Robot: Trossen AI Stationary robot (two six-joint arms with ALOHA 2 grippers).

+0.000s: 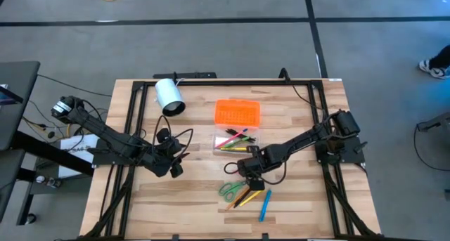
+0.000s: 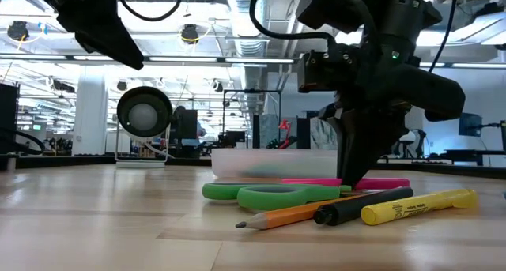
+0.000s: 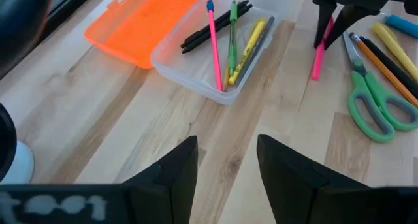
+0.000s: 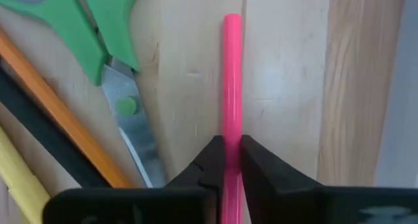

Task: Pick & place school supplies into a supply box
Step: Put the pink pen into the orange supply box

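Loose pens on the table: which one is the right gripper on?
The thin pink pen lying on the wood beside the green-handled scissors. The right gripper pinches it; the orange pencil and yellow marker lie untouched.

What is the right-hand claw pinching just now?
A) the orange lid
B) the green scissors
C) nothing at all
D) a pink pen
D: the right gripper has its fingers closed on a pink pen lying on the table, beside the green scissors, which it does not touch.
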